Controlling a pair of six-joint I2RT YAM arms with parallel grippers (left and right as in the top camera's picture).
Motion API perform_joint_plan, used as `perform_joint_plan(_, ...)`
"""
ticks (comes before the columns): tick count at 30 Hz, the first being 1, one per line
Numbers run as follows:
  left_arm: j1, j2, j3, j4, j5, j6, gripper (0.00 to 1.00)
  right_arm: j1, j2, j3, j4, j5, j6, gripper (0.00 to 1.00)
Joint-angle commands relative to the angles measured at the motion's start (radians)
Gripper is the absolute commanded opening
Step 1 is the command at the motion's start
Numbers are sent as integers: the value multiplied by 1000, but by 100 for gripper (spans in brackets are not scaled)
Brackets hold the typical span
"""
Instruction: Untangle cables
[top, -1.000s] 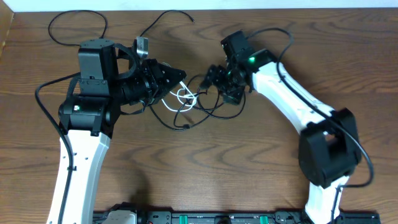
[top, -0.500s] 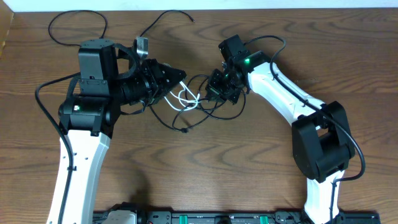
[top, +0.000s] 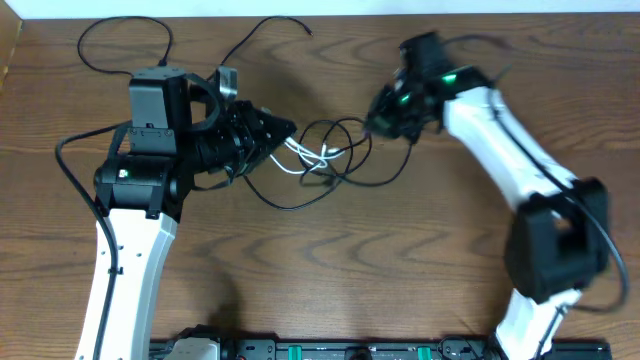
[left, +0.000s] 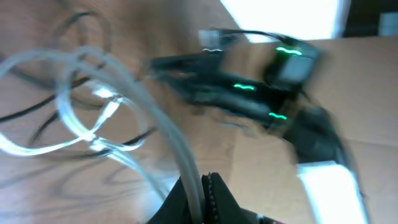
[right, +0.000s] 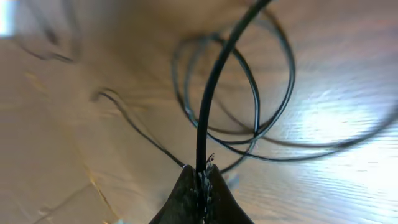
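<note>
The cables lie tangled at mid-table between my two arms. My left gripper is shut on the white cable, which loops out from its tips; the left wrist view shows this white cable pinched in the gripper. My right gripper is shut on a black cable, lifted to the right of the tangle. In the right wrist view the black cable runs straight up from that gripper, with black loops lying on the wood beyond.
A separate thin black cord loops at the table's back left, and another black cord trails toward the back edge. A large black loop sags toward the table's middle. The right arm shows blurred in the left wrist view.
My right gripper has shut on a black cable and swung up and to the right, drawing the tangle out. The left gripper has stayed in place, shut on the white cable.
</note>
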Motion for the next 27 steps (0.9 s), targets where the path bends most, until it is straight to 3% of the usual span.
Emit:
perform_joint_plan(1,0,-7,10,-63,-125,61,8,-49,-136,2,-2,68,-80,1)
perform_joint_plan(10,0,-7,10,-296,-517,79,8,-167,-321,2,0,126,-90,1)
perform_joint_plan(19,0,-7,-5,-423,-1051,77,8,-254,-408,2,-5,126,-90,1)
perform_joint_plan(27,0,-5,-13,-402,-1109,48,8,-263,-411,2,-47,115,-90,1)
